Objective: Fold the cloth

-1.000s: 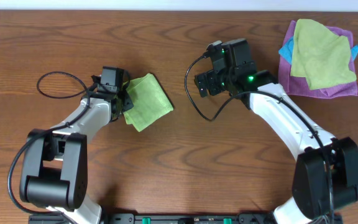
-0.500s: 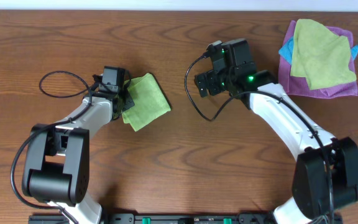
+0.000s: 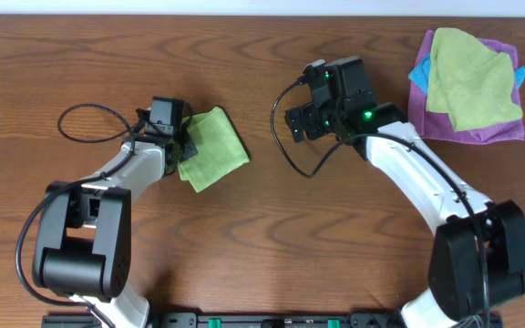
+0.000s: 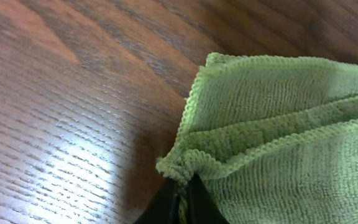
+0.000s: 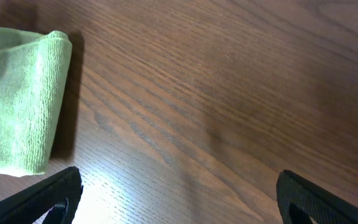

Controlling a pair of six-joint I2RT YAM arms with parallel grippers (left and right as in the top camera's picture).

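1. The cloth [image 3: 212,148] lies folded left of centre; the left gripper [image 4: 182,198] pinches its corner.
2. The right gripper [image 5: 179,199], spread wide, sits near the cloth, not touching.
3. A cloth pile [image 3: 470,82] lies at the far right, well apart.

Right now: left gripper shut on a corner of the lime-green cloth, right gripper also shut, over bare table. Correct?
Not quite. The right gripper is open, not shut: the right wrist view shows its fingers wide apart over the bare table. The rest holds: the left gripper is shut on a corner of the lime-green cloth.
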